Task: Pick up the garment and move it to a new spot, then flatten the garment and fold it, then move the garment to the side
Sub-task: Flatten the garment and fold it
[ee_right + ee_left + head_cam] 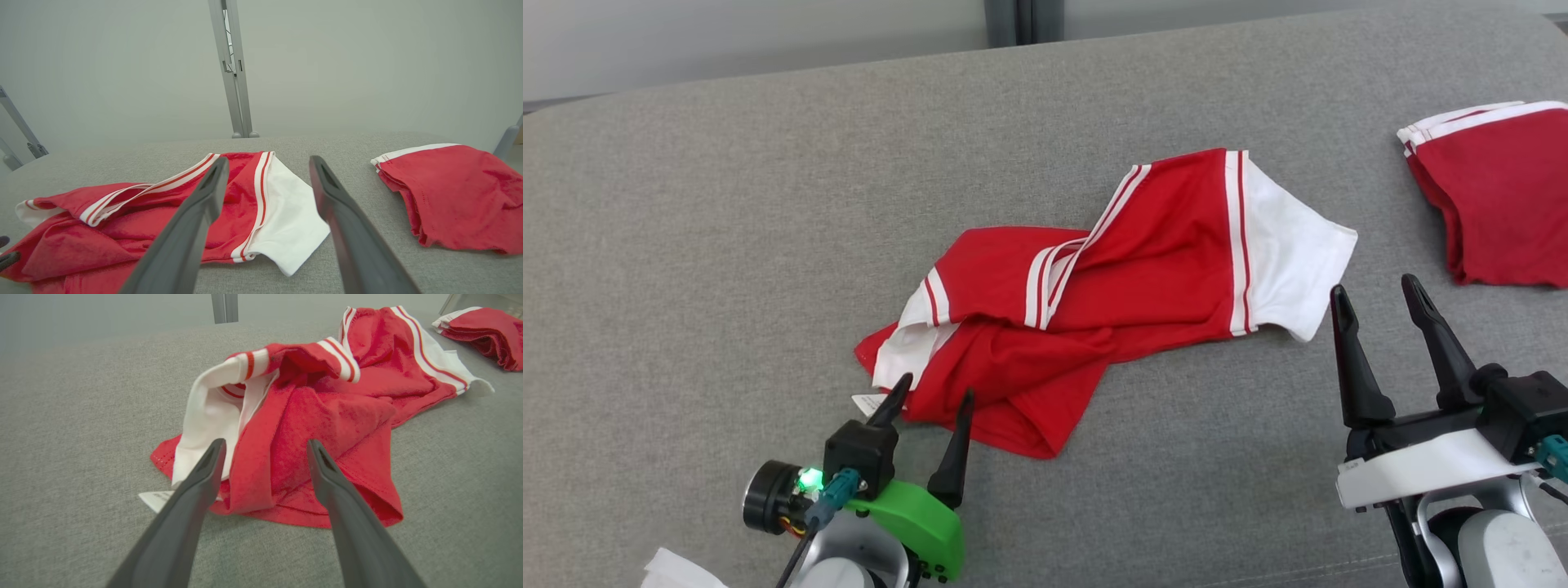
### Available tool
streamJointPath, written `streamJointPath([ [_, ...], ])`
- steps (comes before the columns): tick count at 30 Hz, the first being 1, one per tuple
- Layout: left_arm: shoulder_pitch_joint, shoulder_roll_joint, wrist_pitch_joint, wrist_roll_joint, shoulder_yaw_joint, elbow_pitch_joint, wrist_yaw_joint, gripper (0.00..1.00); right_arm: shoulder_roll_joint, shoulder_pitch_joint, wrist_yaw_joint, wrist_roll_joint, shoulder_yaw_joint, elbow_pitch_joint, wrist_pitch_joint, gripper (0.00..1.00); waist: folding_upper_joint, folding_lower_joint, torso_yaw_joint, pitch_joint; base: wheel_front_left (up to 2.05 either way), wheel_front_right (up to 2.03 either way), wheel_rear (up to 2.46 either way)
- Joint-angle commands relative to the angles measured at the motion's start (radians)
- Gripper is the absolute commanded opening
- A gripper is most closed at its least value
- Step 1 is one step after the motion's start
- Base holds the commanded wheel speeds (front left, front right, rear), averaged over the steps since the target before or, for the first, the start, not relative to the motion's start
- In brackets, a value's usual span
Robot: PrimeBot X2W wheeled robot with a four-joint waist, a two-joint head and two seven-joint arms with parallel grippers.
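Two claws, both with jaws wide apart and holding nothing. Left claw (937,385) (266,442) sits at the near-left edge of the garment (1111,278) (327,416) (122,237), fingertips right over the hem; contact can't be told. Right claw (1373,285) (268,159) is just off the garment's right end, near the white sleeve (1290,245) (290,220), not touching.

Risks, as judged:
- Cloth under the left claw is bunched in several layers, so closing there likely grabs a clump, not one edge. It would then lift as a wad and flattening gets harder.
- Going too low could pinch the grey fabric cover of the counter (686,245) along with the cloth.
- Thin, limp jersey could slip from a shallow pinch at the hem.
- With one corner held and the right end loose, the rest trails and twists more.
- Second red garment (1503,196) (449,192) lies folded to the right, well apart from the first but close to the right claw. A sweep or drag that way could knock its fold open.
- Small white label (867,402) (155,498) pokes out by the left fingertip, and gripping that alone would not carry the piece.

Garment look: red T-shirt type with white sleeves and red-white striped trim. It is crumpled and twisted across the middle of the counter, one sleeve spread flat at the right, the other folded under at the near left. Not flat, not folded. Soft, so it will drape and sag when raised.
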Motion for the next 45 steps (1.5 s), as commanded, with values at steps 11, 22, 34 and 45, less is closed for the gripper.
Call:
streamJointPath([
  [11, -0.101, 0.028, -0.025, -0.034, 0.053, 0.084, 0.010, 0.00, 0.005, -0.030, -0.001, 0.015, -0.009, 0.018, -0.022, 1.00, 0.0000, 0.0000, -0.023, 0.049, 0.00, 0.00, 0.00],
  [22, -0.151, 0.126, -0.026, 0.008, 0.133, -0.175, 0.079, 0.00, 0.016, -0.033, -0.001, 0.032, -0.013, 0.032, -0.026, 1.00, 0.0000, 0.0000, -0.013, 0.029, 0.00, 0.00, 0.00],
  [34, -0.403, 0.213, 0.033, -0.004, 0.202, -0.058, 0.053, 0.00, 0.018, -0.089, -0.001, 0.038, 0.003, 0.022, -0.031, 1.00, 0.0000, 0.0000, -0.060, 0.117, 0.00, 0.00, 0.00],
  [45, -0.625, 0.209, -0.051, -0.046, 0.194, 0.345, -0.032, 0.00, 0.013, -0.146, -0.001, 0.054, 0.041, 0.068, -0.074, 1.00, 0.0000, 0.0000, -0.128, 0.202, 0.00, 0.00, 0.00],
])
